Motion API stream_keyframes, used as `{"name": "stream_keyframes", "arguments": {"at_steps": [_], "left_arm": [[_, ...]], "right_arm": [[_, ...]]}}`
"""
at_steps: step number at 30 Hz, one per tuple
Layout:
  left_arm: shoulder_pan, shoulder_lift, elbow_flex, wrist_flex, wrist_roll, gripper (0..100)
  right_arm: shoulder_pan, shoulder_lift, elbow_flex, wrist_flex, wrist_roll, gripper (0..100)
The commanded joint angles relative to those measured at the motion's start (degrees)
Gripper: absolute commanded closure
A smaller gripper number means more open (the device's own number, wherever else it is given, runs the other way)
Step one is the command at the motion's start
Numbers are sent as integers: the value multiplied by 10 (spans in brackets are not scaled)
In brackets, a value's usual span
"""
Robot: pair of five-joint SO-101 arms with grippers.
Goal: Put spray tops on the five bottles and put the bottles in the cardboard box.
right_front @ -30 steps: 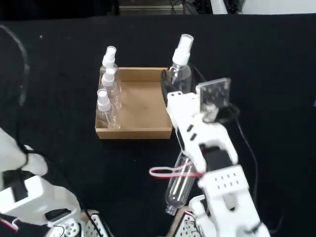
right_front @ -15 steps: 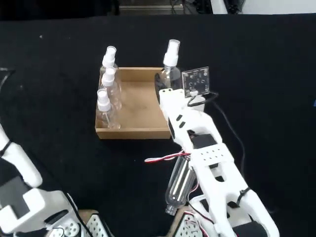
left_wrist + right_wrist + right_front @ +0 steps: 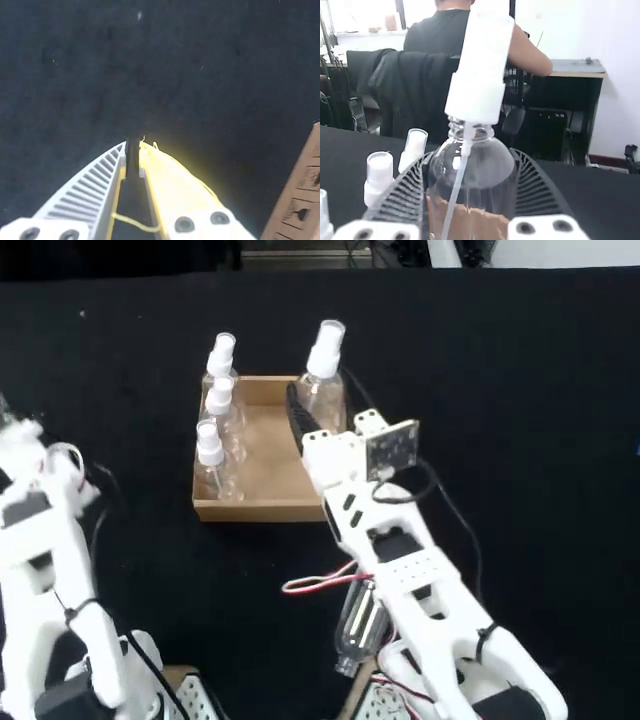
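Note:
My right gripper (image 3: 306, 412) is shut on a clear bottle (image 3: 322, 390) with a white spray top (image 3: 326, 344), held upright over the back right corner of the cardboard box (image 3: 280, 508). In the right wrist view the bottle (image 3: 470, 172) stands between the black fingers (image 3: 402, 187). Three capped bottles (image 3: 218, 430) stand in a row along the box's left wall. A bottle without a top (image 3: 360, 625) lies on the table near the right arm's base. In the left wrist view my left gripper (image 3: 134, 150) is shut and empty over bare black cloth; the left arm (image 3: 40, 530) stands at the left edge.
The table is covered in black cloth (image 3: 520, 390). A red-and-white cable (image 3: 320, 585) loops beside the lying bottle. A corner of the box (image 3: 300, 200) shows beside the left gripper. The box floor (image 3: 270, 455) to the right of the bottle row is bare.
The right arm has carried the capped bottle leftward from beside the box to over its back right corner. The left arm has come down and stretched out along the left edge.

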Motion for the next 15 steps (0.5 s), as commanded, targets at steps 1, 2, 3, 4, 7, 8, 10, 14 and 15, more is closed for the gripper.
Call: {"name": "stream_keyframes", "arguments": {"at_steps": [1, 2, 3, 4, 7, 8, 10, 14, 15], "left_arm": [[8, -39, 86, -115, 5, 967], [8, -39, 101, -134, 5, 967], [8, -39, 114, -152, 5, 967], [8, -39, 127, -169, 5, 967], [9, -39, 159, -213, 5, 967], [9, -39, 165, -225, 5, 967], [9, -39, 172, -240, 5, 967], [11, -39, 173, -243, 5, 967], [16, -39, 174, -243, 5, 967]], "right_arm": [[-9, 44, -15, -27, -2, 939], [-9, 65, -24, -28, -2, 939], [-8, 88, -33, -38, -2, 939], [-8, 115, -42, -55, -2, 939], [-8, 195, -51, -152, -2, 960], [-8, 222, -51, -196, 0, 986], [-7, 269, -52, -271, 1, 982], [-7, 351, -70, -349, 2, 981], [-6, 367, -80, -354, 2, 981]]}}
